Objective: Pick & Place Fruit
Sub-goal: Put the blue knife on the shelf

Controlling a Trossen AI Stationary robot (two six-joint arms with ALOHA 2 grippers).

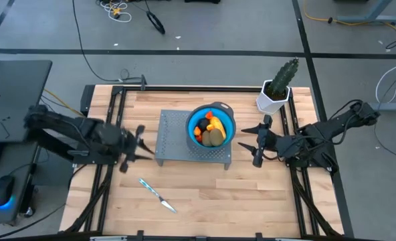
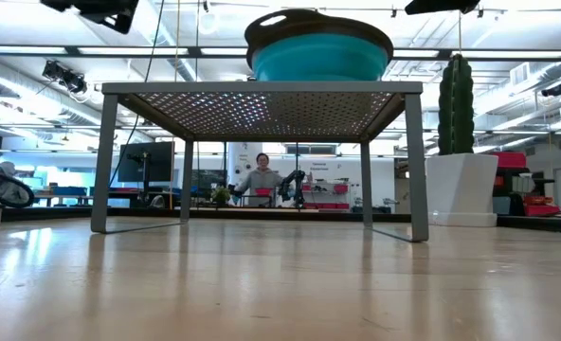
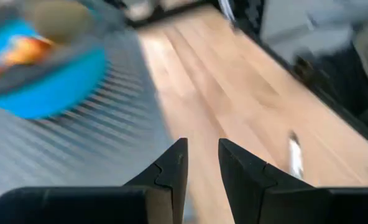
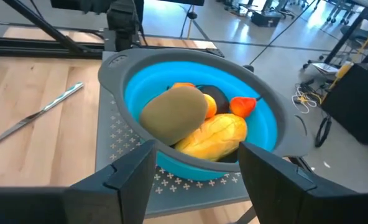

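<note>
The fruit (image 4: 196, 121) lies heaped in a round blue bowl (image 1: 226, 119): two olive-brown ovals (image 4: 174, 112), a yellow-orange oval (image 4: 216, 137), a dark round one (image 4: 214, 96) and small orange pieces (image 4: 243, 104). The bowl stands on a grey perforated stand (image 1: 174, 137). My right gripper (image 1: 251, 142) hangs open just right of the stand, facing the bowl and holding nothing. My left gripper (image 1: 139, 143) is nearly closed at the stand's left edge, also holding nothing. In the left wrist view the bowl (image 3: 41, 81) is blurred.
A slim knife with a light blue handle (image 1: 158, 194) lies on the wooden table near its front, left of centre. A cactus in a white pot (image 1: 277, 94) stands at the far right. A dark frame (image 1: 111, 107) rims the table. A person (image 2: 262, 177) stands far behind.
</note>
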